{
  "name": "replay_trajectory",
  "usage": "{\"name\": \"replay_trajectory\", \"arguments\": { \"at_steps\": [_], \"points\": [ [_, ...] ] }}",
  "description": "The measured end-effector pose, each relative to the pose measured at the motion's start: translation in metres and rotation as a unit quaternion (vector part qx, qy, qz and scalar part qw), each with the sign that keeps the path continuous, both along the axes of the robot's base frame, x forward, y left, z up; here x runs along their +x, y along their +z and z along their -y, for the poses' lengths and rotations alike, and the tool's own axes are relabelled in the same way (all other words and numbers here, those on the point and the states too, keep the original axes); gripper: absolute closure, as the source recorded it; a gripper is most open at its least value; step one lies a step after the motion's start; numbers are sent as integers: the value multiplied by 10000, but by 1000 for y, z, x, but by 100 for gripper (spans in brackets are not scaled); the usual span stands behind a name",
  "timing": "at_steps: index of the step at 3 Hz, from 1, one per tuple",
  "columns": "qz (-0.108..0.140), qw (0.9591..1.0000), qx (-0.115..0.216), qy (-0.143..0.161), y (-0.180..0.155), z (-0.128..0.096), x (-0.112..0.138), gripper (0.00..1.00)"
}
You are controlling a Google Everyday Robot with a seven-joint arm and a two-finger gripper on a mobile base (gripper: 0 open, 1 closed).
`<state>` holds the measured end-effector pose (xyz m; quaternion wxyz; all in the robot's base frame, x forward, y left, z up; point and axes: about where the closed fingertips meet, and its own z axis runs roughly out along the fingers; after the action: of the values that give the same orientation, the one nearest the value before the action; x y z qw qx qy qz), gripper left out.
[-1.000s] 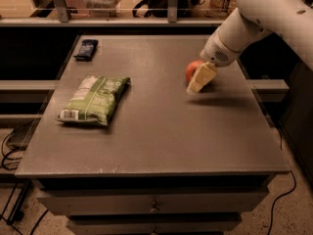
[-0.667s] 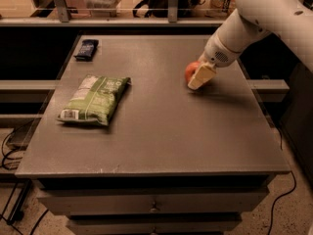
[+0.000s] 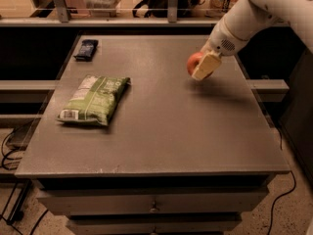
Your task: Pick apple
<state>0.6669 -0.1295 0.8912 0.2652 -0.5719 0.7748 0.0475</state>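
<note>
My gripper [image 3: 199, 66] is over the far right part of the table [image 3: 161, 136], clamped on the apple [image 3: 193, 61]. One cream finger [image 3: 206, 65] lies across the apple's near-right side; the other is hidden behind the fruit. Jaws are narrow, about apple-width, with the apple between them. Only the red left part of the apple shows; the rest is behind the finger.

The apple looks clear of the tabletop. A soft shadow [image 3: 220, 89] sits on the surface below and to the right of it, with bare grey between. Can't confirm the gap beyond that.

My arm [image 3: 244, 18] comes in from the top right corner, white shell, angled down and left to the wrist. The wrist has a small round perforated patch [image 3: 226, 44] just above the finger.

Rest of the table:
- A green snack bag [image 3: 94, 100] lies flat on the left side, well apart from the apple. Its long axis runs near-left to far-right, with a barcode label at the near end.
- A small dark packet [image 3: 86, 49] lies flat near the far left corner, beyond the bag and apart from it.

Below the top there's a drawer front [image 3: 146, 202] with a small knob [image 3: 154, 209] at mid-width. On the floor there are cables [image 3: 9, 148] at left and one more cable [image 3: 288, 190] at right. Behind the table a metal rail [image 3: 122, 21] runs across, with uprights.
</note>
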Motion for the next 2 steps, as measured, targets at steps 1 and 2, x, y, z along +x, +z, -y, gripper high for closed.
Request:
{"name": "replay_trajectory", "arguments": {
  "at_steps": [1, 2],
  "points": [
    [447, 9988, 66, 210, 55, 4, 4, 100],
    [1013, 9939, 52, 431, 118, 12, 7, 100]
  ]
}}
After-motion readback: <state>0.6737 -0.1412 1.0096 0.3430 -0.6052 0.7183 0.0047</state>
